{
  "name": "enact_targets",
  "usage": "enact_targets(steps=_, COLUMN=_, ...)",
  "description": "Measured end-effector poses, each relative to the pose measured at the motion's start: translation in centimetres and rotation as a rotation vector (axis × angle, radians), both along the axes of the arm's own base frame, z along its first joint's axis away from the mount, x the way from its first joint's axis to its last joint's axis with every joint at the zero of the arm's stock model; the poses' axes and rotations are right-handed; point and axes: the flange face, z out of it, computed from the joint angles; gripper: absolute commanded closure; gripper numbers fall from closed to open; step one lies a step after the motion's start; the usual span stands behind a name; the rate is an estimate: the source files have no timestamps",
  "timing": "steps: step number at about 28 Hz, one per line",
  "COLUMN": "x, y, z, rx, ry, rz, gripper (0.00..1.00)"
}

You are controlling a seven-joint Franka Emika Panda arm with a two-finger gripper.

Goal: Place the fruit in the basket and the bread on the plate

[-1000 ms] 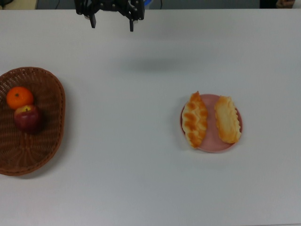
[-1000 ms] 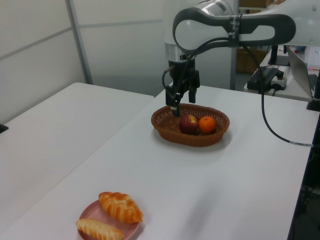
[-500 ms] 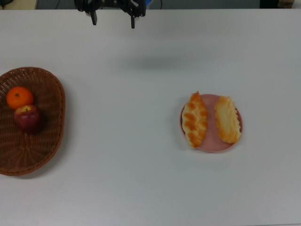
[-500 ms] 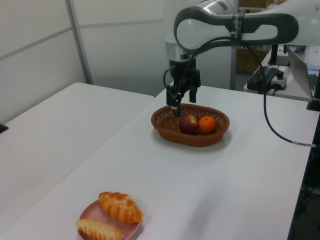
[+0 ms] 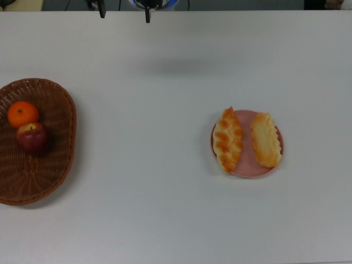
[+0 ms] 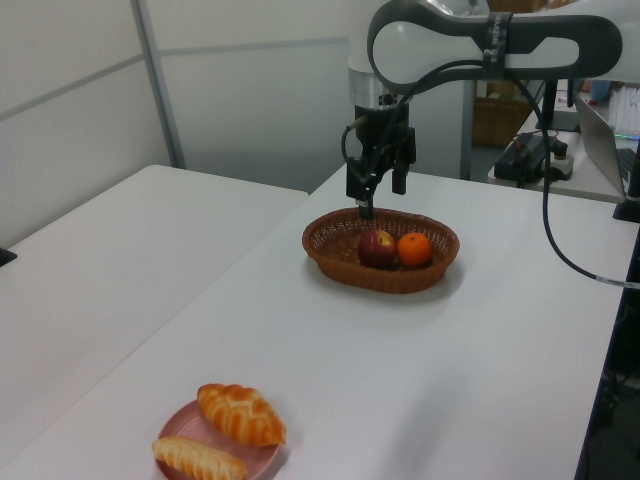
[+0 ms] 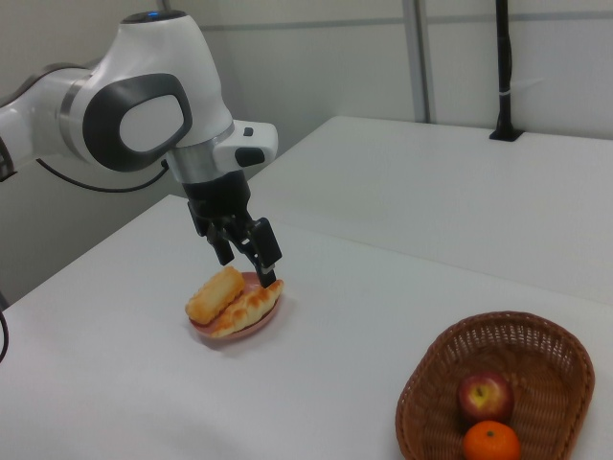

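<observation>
The fruit lies in the brown wicker basket (image 5: 69,113) at the top view's left: an orange mandarin (image 5: 23,114) and, touching it, a dark red apple (image 5: 31,137). Both pieces of bread rest on the pink plate (image 5: 247,160), the braided pastry (image 5: 228,139) on the top view's left and the ridged loaf (image 5: 266,139) beside it. My gripper (image 5: 124,12) hangs open and empty high above the table, at the top view's upper edge. In the left view the gripper (image 6: 382,195) is above the basket's (image 6: 340,262) far rim. In the right view the gripper (image 7: 247,257) stands in front of the plate (image 7: 230,335).
A second white table (image 6: 110,250) lies at the left view's left, split off by a narrow gap. A black cable (image 6: 560,250) loops down from the arm at the left view's right. A black pole (image 7: 503,72) stands on the far table in the right view.
My open gripper has drifted toward the top view's upper edge until only its fingertips show. In the left view it has risen and shifted right. Fruit and bread have not moved.
</observation>
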Motion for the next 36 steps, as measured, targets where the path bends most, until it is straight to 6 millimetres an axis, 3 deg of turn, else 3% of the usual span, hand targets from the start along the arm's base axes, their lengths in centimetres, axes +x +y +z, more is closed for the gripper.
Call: enact_targets(steps=36, x=0.3, y=0.6, z=-1.3, rx=0.027, ry=0.027, rz=0.009, gripper=0.00)
